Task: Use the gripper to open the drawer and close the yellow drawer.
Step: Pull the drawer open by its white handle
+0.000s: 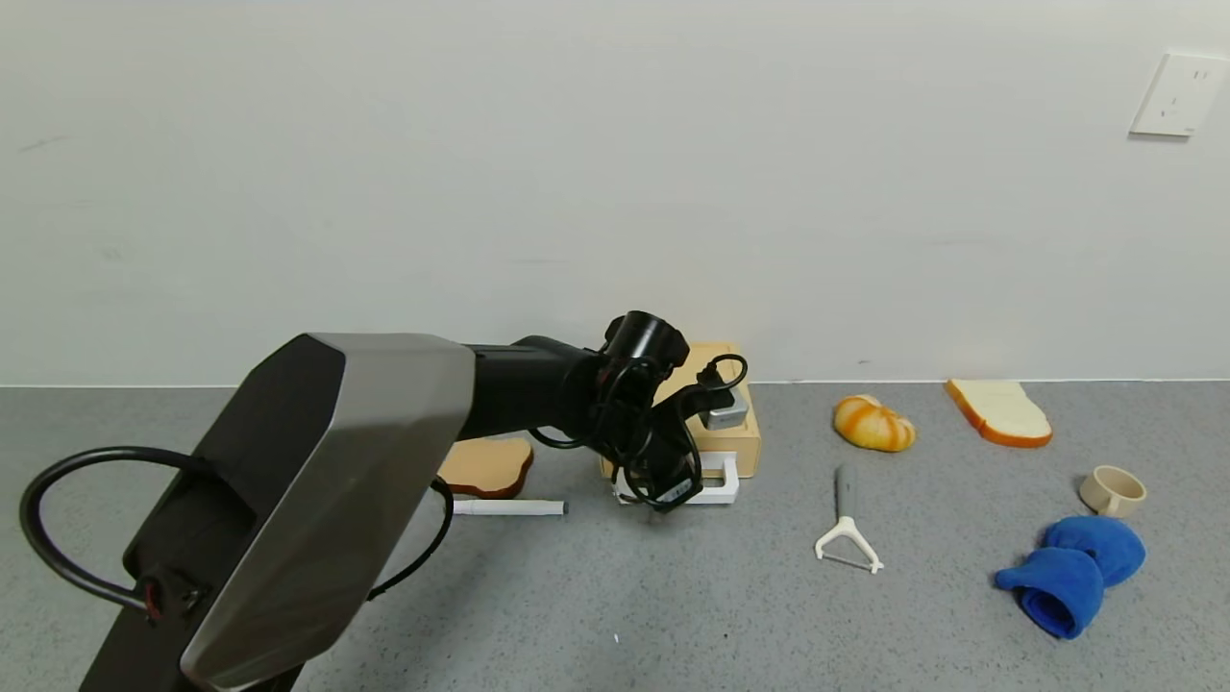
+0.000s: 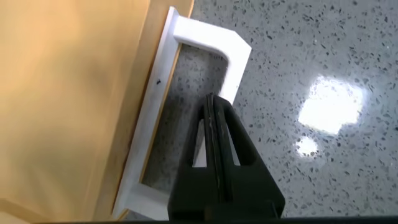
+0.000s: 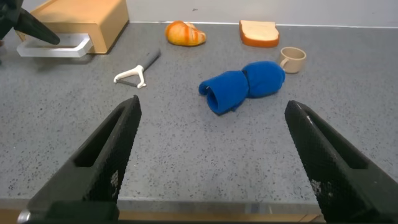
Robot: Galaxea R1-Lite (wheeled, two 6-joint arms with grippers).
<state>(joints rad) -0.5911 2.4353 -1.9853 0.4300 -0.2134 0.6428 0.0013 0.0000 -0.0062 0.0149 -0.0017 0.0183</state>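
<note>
The pale yellow-tan drawer [image 1: 732, 437] stands at the back middle of the grey table, by the wall. Its white loop handle [image 1: 723, 483] faces the front. In the left wrist view the handle's white plate [image 2: 149, 118] lies flat against the drawer front [image 2: 68, 106]. My left gripper [image 1: 665, 496] is shut with nothing between its fingers [image 2: 219, 149]. They lie across the handle's outer bar [image 2: 233, 65], tip over the loop's opening. My right gripper [image 3: 211, 162] is open and empty, raised at the table's near edge. It is out of the head view. The drawer also shows in the right wrist view [image 3: 81, 22].
A tan toast slice [image 1: 486, 465] and a white pen [image 1: 509, 507] lie left of the drawer. To the right are a white peeler [image 1: 846, 538], an orange bun [image 1: 873, 423], a bread slice [image 1: 999, 411], a beige cup [image 1: 1113, 490] and a blue cloth [image 1: 1071, 572].
</note>
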